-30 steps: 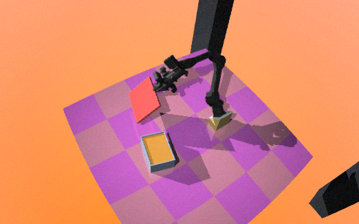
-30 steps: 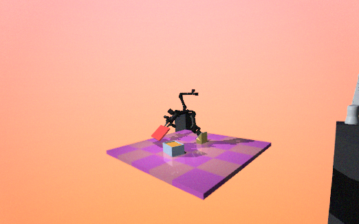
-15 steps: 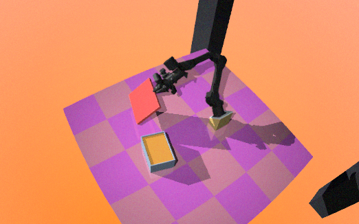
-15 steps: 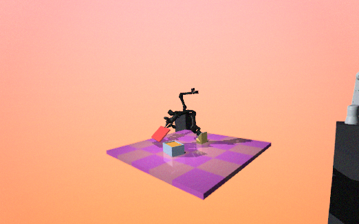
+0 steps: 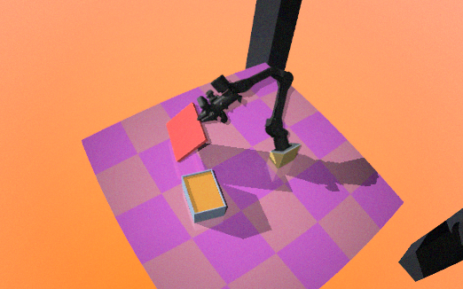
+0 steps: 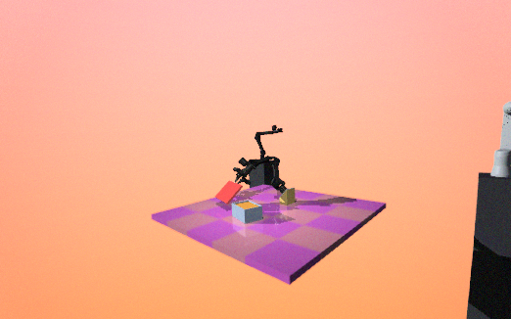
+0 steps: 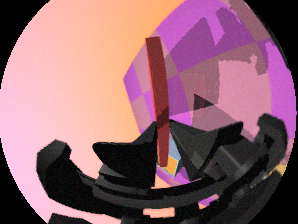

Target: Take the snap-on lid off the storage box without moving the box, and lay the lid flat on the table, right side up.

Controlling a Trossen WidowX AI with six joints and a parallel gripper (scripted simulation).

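Slanting steeply, the red lid [image 5: 187, 132] [image 6: 228, 192] [image 7: 157, 80] tilts.

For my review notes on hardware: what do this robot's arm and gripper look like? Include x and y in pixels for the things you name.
The arm [image 5: 279, 104] is matte black, with slim links and bulkier rounded joints. The black two-fingered gripper [image 5: 200, 119] [image 7: 162, 123] has wedge-shaped, tapering fingers and a curved black body behind them. I see no markings.

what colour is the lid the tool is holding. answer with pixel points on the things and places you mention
The storage box lid [image 5: 187, 132] [image 6: 229, 192] [image 7: 157, 75] is plain red, seen best in the top view.
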